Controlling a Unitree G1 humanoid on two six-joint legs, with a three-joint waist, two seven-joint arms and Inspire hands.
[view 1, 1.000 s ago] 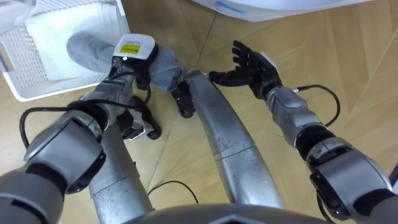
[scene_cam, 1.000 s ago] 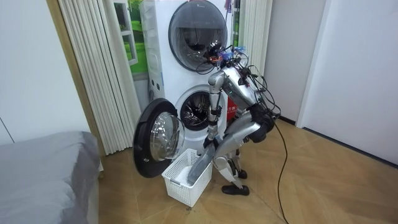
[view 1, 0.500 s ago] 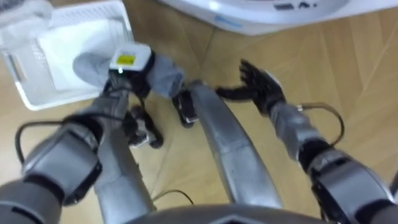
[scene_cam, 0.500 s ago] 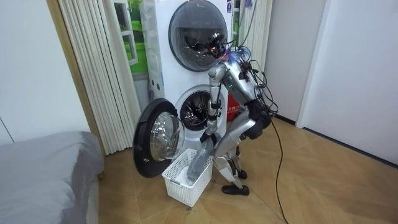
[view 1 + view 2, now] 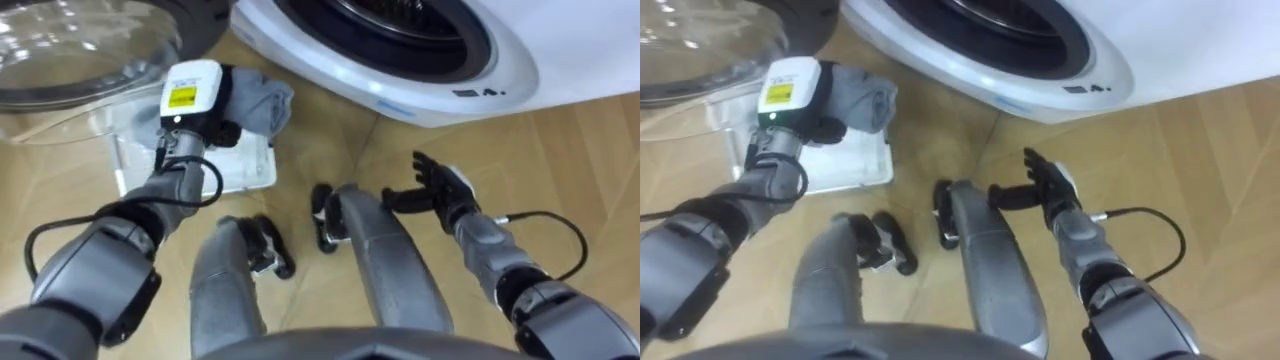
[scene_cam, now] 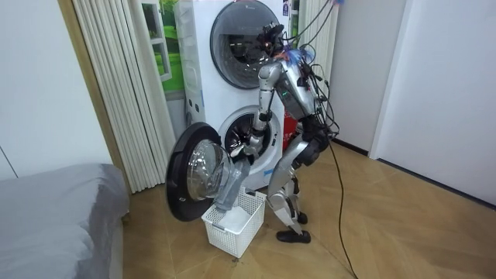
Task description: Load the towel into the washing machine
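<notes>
Towel (image 5: 258, 100) now raised above basket (image 5: 245, 172), left robot hand (image 5: 196, 102) clenched round it (right robot hand (image 5: 441, 190) splayed, empty).

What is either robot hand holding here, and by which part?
The left robot hand grips the grey towel partway along; the rest hangs over the laundry basket. The right robot hand is open, empty.

Towel (image 5: 258, 100): gripped part hidden inside left hand (image 5: 205, 120). Basket (image 5: 250, 165): most of it hidden behind left arm and towel. Washing machine (image 5: 420, 80): drum hole cut off by top edge. Door (image 5: 70, 50): glass cut off at top and left. Room view: left hand too small to see grip.
</notes>
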